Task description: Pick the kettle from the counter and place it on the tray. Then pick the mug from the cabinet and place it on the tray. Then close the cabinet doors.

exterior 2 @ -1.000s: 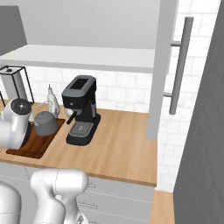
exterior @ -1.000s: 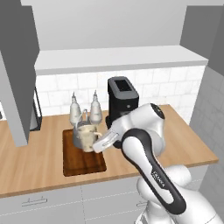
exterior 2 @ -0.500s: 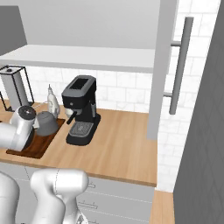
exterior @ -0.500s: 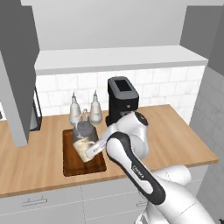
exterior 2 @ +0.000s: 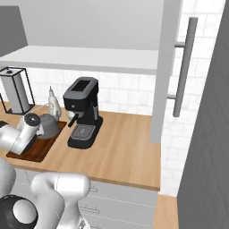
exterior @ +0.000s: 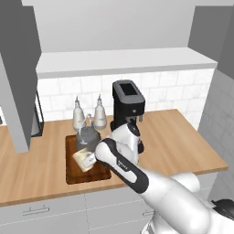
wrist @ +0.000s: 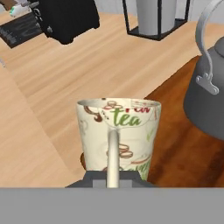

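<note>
- Cream mug (wrist: 118,136) has "tea" printed on it in green, with brown swirly doodles around it; the rest of the lettering is too blurry to read.
- jaws are clamped on the mug, holding it over the dark wooden tray (exterior: 73,171).
- grey kettle (exterior: 88,139) sits on the tray right beside it.
- tray lies on the wooden surface (exterior: 183,141), next to the black coffee machine (exterior: 128,107).

Glossy white arm (exterior: 151,183) of rounded tube-like segments, dark grey bands at the joints, small white lettering (too small to read) along one link, black cap on lower joint.
</note>
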You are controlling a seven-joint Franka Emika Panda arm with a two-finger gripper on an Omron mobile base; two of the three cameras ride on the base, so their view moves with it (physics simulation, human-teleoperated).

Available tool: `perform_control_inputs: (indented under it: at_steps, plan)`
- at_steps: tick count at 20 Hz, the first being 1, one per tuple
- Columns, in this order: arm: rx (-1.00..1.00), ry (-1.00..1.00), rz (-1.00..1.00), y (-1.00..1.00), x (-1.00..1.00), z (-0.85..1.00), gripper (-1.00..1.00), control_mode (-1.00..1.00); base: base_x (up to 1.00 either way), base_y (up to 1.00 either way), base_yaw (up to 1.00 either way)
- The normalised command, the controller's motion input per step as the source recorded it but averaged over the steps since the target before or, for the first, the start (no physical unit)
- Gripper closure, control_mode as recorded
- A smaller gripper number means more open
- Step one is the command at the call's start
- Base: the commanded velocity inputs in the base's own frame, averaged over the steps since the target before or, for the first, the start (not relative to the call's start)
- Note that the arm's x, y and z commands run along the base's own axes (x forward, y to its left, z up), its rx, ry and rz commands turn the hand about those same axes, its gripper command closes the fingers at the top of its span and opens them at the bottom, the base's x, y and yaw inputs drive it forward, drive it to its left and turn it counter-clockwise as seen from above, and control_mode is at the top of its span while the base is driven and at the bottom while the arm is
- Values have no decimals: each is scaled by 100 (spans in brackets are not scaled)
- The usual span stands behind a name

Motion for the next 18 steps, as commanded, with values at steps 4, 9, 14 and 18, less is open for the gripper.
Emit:
perform_control_inputs:
  at_steps: [4, 9, 14, 18]
  plan:
    - [-2, 0, -5, 21, 39, -43, 100, -100, 0, 0, 0]
    - [-1, -5, -14, 12, 19, -37, 100, -100, 0, 0, 0]
    - [0, -21, -19, 7, 0, -26, 100, -100, 0, 0, 0]
    - [0, -18, -18, 14, 1, -18, 100, -100, 0, 0, 0]
